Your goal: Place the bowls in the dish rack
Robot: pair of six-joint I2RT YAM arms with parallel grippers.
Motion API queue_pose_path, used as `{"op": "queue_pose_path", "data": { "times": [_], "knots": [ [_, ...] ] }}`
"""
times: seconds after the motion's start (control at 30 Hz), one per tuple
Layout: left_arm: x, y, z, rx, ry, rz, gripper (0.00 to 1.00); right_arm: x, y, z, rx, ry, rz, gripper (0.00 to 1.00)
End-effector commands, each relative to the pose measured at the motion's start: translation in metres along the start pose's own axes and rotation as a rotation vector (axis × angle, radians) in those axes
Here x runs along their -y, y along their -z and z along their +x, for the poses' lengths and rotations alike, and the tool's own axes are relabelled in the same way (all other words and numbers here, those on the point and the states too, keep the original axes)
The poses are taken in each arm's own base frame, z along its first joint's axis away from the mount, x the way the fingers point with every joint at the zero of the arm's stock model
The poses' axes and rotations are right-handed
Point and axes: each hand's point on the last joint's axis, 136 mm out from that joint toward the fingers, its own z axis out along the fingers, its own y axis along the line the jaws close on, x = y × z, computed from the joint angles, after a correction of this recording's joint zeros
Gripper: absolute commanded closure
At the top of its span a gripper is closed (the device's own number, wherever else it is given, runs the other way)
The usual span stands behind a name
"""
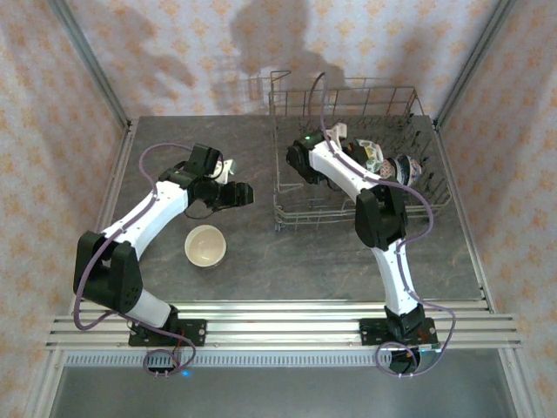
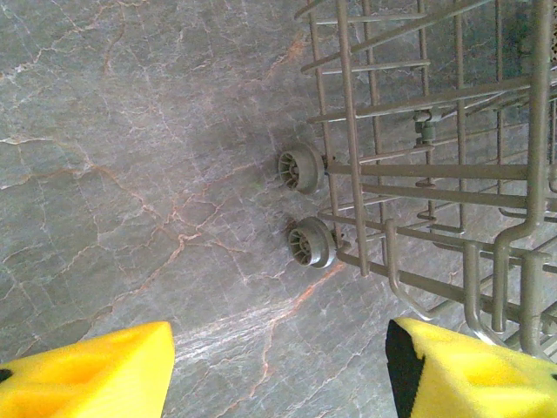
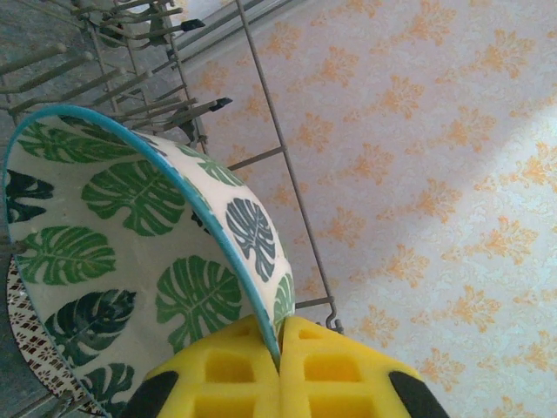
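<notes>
Step in hand: right tool (image 3: 280, 366) clamped on rim of white ceramic bowl with green leaf print (image 3: 113, 252), tilted inside grey wire dish rack (image 1: 418, 100). Next, I judge: seat it upright, then release. Meanwhile left tool (image 2: 278, 370) apart, empty, beside rack; plain cream bowl (image 1: 205, 246) waits on grey marble tabletop (image 1: 287, 261). Rack row under held bowl: cannot tell

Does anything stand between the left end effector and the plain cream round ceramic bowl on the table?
Nothing visible does. Only bare grey stone-patterned table lies between the open left end effector and the cream bowl; the grey wire dish rack stands to the right.
</notes>
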Motion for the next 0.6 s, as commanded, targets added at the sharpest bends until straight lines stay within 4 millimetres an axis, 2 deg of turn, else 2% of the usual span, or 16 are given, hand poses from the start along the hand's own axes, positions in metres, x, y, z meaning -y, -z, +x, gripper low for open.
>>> {"op": "queue_pose_path", "data": {
  "times": [0.0,0.07,0.17,0.23,0.3,0.43,0.57],
  "knots": [
    [0.001,0.008,-0.007,0.042,-0.009,0.007,0.33,-0.005,0.001,0.017,-0.039,0.192,0.011,1.0],
    [0.001,0.009,-0.007,0.043,-0.009,0.007,0.33,-0.009,0.002,0.02,-0.055,0.19,-0.002,0.99],
    [0.0,0.009,-0.007,0.046,-0.006,0.004,0.33,-0.012,0.002,0.025,-0.08,0.172,-0.019,0.83],
    [0.0,0.009,-0.007,0.045,-0.005,0.004,0.33,-0.014,0.003,0.027,-0.089,0.171,-0.025,0.81],
    [-0.001,0.009,-0.007,0.048,-0.003,0.004,0.33,-0.016,0.003,0.029,-0.097,0.17,-0.03,0.74],
    [-0.002,0.011,-0.009,0.064,0.011,0.009,0.33,-0.023,0.001,0.033,-0.115,0.169,-0.035,0.71],
    [-0.003,0.016,-0.013,0.096,0.028,0.016,0.33,-0.03,-0.002,0.036,-0.142,0.159,-0.041,0.63]
  ]
}}
